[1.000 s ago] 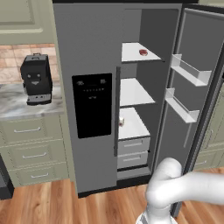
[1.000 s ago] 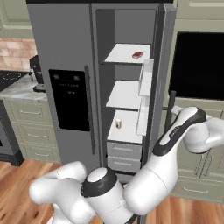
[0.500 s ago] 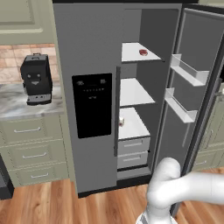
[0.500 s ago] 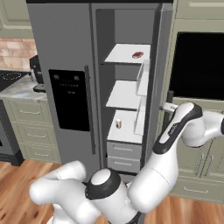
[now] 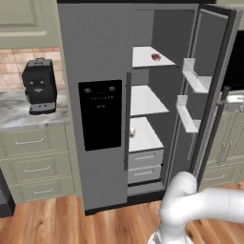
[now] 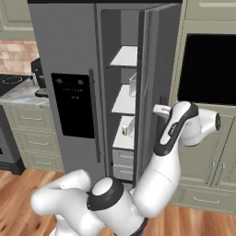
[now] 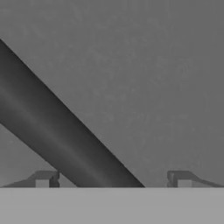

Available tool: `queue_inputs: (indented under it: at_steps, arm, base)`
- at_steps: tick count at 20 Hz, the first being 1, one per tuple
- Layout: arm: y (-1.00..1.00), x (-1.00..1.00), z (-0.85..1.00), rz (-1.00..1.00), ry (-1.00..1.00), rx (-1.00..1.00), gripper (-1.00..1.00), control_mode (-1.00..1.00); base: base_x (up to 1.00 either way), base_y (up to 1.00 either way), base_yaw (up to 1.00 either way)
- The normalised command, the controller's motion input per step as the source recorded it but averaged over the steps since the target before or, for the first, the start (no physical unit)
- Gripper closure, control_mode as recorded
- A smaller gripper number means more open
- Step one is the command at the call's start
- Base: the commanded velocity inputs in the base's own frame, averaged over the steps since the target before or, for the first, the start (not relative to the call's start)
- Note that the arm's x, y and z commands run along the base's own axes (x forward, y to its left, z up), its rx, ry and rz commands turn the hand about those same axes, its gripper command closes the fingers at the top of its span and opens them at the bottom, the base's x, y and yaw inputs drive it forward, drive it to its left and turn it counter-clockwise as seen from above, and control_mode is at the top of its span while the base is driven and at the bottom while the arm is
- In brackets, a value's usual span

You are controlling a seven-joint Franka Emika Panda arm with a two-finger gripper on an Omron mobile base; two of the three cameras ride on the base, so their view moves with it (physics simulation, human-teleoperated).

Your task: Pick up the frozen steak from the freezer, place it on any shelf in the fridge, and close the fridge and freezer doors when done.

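Fingers spread wide, one tip at each side of the dark bar handle that crosses diagonally between them; neither tip visibly touches it, nothing gripped. Grey door face directly behind the bar.

Left of the appliance: black coffee machine on the marble worktop, pale green drawers below it.

Closed door with black dispenser panel, vertical handle along its right edge.

Right of that door, the open compartment: frozen steak lies flat on the top white shelf, toward its right side. Middle shelf carries nothing I can make out. Lower shelf has a small pale item near its left edge, too small to identify. Two grey drawers underneath.

Right of the compartment, the open door stands swung partway out, two pale bins on its inner face; contents of the bins cannot be told. In the right base view the hand sits against this door's outer face, arm bent behind it. Black oven window further right.
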Motion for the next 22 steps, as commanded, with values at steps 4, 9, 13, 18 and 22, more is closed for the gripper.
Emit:
queue_inputs:
  at_steps: [4,9,13,18,22]
  arm:
    - [1.0,0.48,0.0,0.13,-0.01,0.04,-1.0,-1.0]
    - [1.0,0.52,0.0,0.04,-0.05,0.01,-1.0,-1.0]
    - [0.97,0.46,0.01,0.0,-0.1,0.0,-1.0,-1.0]
    - [0.61,0.43,0.06,-0.05,-0.08,0.0,-1.0,-1.0]
    - [0.3,0.37,0.12,-0.05,-0.08,0.0,-1.0,-1.0]
  base:
    - [0.0,0.0,0.0]
    - [0.0,0.0,0.0]
    - [0.0,0.0,0.0]
    - [0.0,0.0,0.0]
    - [0.0,0.0,0.0]
